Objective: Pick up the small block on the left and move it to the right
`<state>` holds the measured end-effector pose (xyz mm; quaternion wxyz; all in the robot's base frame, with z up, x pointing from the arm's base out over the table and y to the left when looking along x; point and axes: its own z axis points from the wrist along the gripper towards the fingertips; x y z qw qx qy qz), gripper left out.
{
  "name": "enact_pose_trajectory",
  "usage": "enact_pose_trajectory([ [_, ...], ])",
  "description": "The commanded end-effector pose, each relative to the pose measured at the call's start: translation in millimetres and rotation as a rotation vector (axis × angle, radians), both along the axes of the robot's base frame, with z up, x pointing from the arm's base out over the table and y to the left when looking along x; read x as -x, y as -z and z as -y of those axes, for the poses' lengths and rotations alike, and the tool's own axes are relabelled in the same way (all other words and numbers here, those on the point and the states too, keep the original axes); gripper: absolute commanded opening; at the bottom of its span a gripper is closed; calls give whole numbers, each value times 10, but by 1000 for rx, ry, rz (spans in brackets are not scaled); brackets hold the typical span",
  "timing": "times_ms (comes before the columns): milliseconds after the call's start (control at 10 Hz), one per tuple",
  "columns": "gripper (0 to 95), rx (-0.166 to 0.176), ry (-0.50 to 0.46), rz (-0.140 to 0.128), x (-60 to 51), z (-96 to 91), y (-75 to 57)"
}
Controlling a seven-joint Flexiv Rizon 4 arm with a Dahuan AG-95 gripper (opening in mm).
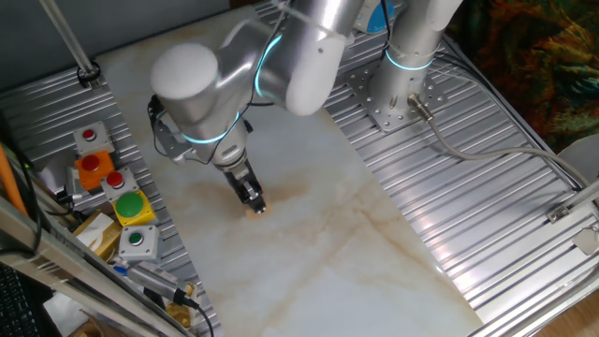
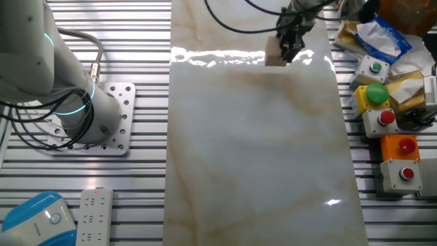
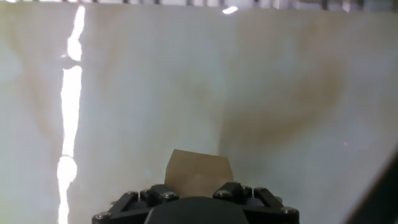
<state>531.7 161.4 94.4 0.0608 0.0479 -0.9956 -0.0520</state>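
Note:
The small block (image 3: 198, 173) is a plain light tan cube and sits between my fingertips at the bottom of the hand view. In one fixed view my gripper (image 1: 255, 202) points down at the left middle of the marble board (image 1: 356, 234), and only a sliver of the block (image 1: 259, 210) shows at its tip. In the other fixed view the block (image 2: 274, 50) sits against the gripper (image 2: 291, 46) at the board's far edge. The jaws are closed against the block's sides. I cannot tell whether the block touches the board.
Button boxes line the board's side: a yellow box with a green button (image 1: 132, 208), an orange one (image 1: 92, 171), and grey ones (image 2: 400, 173). Ribbed metal panels (image 1: 487, 187) flank the board. The arm's base (image 2: 102, 119) and a power strip (image 2: 94, 215) stand on the other side.

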Motion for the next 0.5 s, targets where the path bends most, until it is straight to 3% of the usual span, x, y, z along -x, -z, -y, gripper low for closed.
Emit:
enact_pose_trajectory([
  [100,380,-5,2,19,1,20,85],
  [300,760,-6,6,21,-17,25,144],
  [500,760,-2,11,22,-51,35,278],
])
